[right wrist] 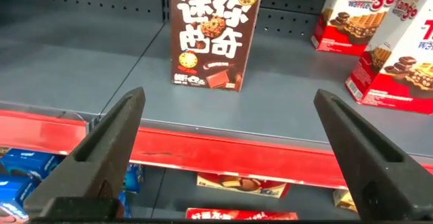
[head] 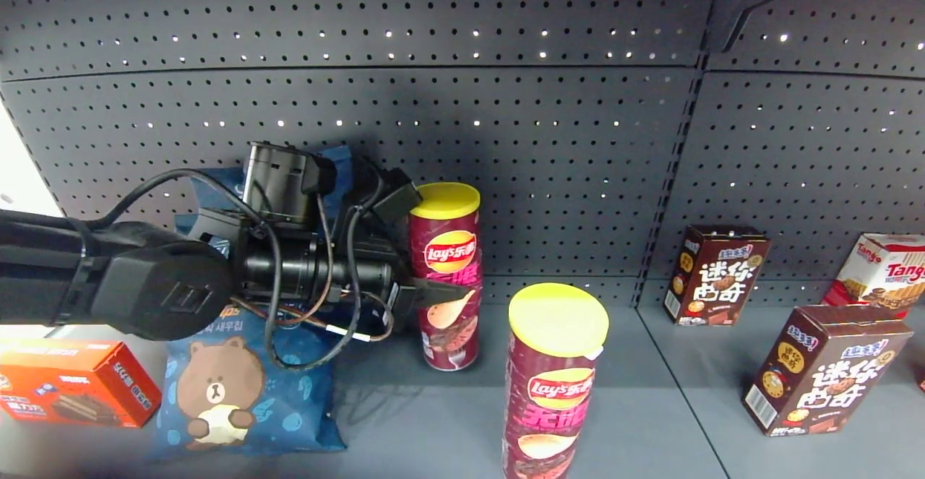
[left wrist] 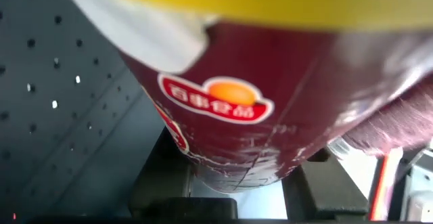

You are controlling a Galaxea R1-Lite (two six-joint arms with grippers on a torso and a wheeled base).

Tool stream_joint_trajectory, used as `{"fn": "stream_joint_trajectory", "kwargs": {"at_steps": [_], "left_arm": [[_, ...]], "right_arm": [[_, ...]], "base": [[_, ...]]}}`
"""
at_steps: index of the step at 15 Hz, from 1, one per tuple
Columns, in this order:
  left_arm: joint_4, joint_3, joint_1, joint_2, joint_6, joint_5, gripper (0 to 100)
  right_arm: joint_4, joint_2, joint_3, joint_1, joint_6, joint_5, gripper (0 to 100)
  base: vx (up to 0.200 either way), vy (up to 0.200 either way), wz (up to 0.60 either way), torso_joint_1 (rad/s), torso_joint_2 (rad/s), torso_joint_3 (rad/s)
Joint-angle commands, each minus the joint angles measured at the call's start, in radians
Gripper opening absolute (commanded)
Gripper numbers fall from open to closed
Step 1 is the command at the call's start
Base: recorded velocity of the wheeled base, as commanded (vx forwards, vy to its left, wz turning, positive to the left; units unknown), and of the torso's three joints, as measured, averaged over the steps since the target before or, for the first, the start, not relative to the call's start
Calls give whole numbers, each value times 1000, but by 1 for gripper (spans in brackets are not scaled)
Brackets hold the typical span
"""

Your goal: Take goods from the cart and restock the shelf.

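A maroon chips can with a yellow lid (head: 444,248) stands upright at the back of the grey shelf (head: 636,421), close to the pegboard. My left gripper (head: 446,287) comes in from the left and is shut on this can at mid-height; one dark finger (head: 433,292) crosses its front. In the left wrist view the can (left wrist: 270,95) sits between the fingers of the left gripper (left wrist: 237,193). A second, matching chips can (head: 556,378) stands nearer the front. My right gripper (right wrist: 229,94) is open with nothing in it, facing the shelf's front edge.
A blue bear-print snack bag (head: 246,385) and an orange box (head: 76,385) lie under the left arm. Two brown cookie boxes (head: 715,273) (head: 824,367) and a red-white wafer box (head: 885,269) stand right. Beyond the right gripper are a brown cookie box (right wrist: 215,31), wafer boxes (right wrist: 396,45) and the red shelf strip (right wrist: 223,156).
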Motion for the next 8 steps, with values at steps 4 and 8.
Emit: {"fn": "stream_joint_trajectory", "kwargs": {"at_steps": [4,8], "left_arm": [[-89,-139,-15,134,-4,0,0],[-94,-177,-8,180,2,-46,0]], "right_arm": [[0,2,0,0,-1,3,100],[0,2,0,0,-3,3,100]], "base": [[0,0,0,0,0,0],[0,0,0,0,0,0]]}}
